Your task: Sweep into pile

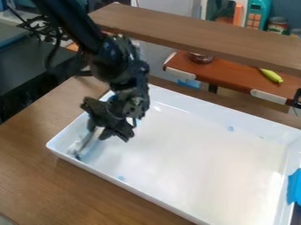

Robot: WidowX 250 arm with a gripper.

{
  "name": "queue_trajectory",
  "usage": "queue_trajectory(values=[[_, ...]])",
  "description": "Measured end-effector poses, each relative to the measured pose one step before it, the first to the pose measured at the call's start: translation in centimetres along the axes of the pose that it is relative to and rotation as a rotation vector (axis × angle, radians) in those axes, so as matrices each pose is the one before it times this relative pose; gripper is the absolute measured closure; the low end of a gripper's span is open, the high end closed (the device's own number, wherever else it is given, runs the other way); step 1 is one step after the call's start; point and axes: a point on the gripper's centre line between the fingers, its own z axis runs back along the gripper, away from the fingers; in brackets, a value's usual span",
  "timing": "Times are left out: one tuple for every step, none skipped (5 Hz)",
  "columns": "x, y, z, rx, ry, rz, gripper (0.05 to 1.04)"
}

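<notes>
My gripper (pixel 110 132) hangs over the left end of a large white tray (pixel 141 190), low inside its walls. Directly beneath it, a slim pale and dark object (pixel 87 143) slants down toward the tray's left corner; whether it is held or only lies there, I cannot tell. Whitish, unclear material (pixel 75 148) is around its lower end. Small blue spots mark the tray floor, one near the front wall (pixel 121 178) and one toward the back (pixel 230 128). No distinct pile can be made out, and the arm covers part of the tray's back left.
Brown wooden table (pixel 35 176) surrounds the tray's left and front. Blue tape (pixel 295 186) is on the right wall. A wooden shelf (pixel 194 33) spans the back, above a reddish-brown surface (pixel 229 74) bearing a yellow-green toy (pixel 271 75) and a metal bowl (pixel 201 57).
</notes>
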Motion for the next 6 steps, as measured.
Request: queue_trajectory(values=[[0.904,-1.763,3.5,-0.138,-0.0493,0.0533,0.757],[1.17,-3.344,2.635,-0.1173,0.0124,0.0439,0.757],[2.124,-4.242,2.656,-0.1674,0.0025,-0.0011,0.757],[0.222,-5.148,-1.141,-0.1013,0.0406,-0.0267,0.757],[1.129,-2.916,-0.079,-0.0539,0.0028,-0.0158,0.757],[0.815,-1.079,-0.621,-0.0377,0.0159,-0.0001,0.757]])
